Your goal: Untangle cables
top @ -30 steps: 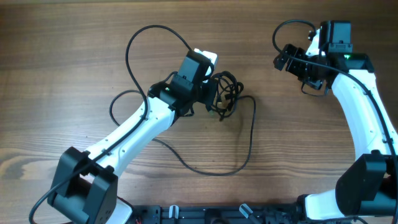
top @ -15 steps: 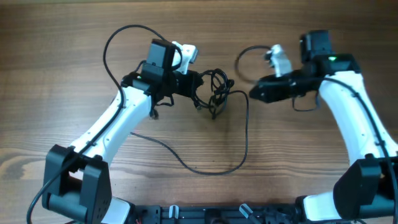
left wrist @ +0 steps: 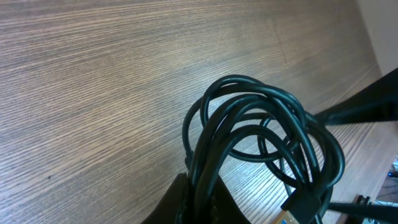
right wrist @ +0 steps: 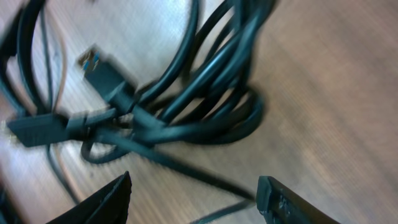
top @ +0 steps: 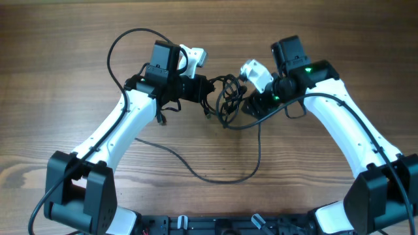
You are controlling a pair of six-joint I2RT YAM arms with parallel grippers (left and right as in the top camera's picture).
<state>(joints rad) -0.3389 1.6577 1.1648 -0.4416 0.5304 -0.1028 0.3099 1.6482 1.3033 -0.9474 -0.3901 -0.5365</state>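
Observation:
The cables (top: 228, 96) form one knotted black bundle at the middle of the wooden table (top: 65, 39). A long loose strand (top: 259, 147) trails from it toward the front. My left gripper (top: 209, 89) is shut on the bundle's left side. In the left wrist view the cords (left wrist: 261, 124) run down between the closed fingers (left wrist: 180, 202), and a plug end (left wrist: 303, 205) hangs at the right. My right gripper (top: 243, 108) is at the bundle's right side, open. In the right wrist view its fingertips (right wrist: 115, 198) stand wide apart just short of the cables (right wrist: 205, 106) and a plug (right wrist: 102, 71).
A thick black arm cable (top: 121, 39) loops out behind the left arm. Both arm bases and a black rail (top: 215, 225) line the table's front edge. The loose strand curves across the front middle (top: 222, 179).
The right arm has swung from the far right in to the bundle, its jaws now beside the cords. The left arm shifted left with the bundle, then held still.

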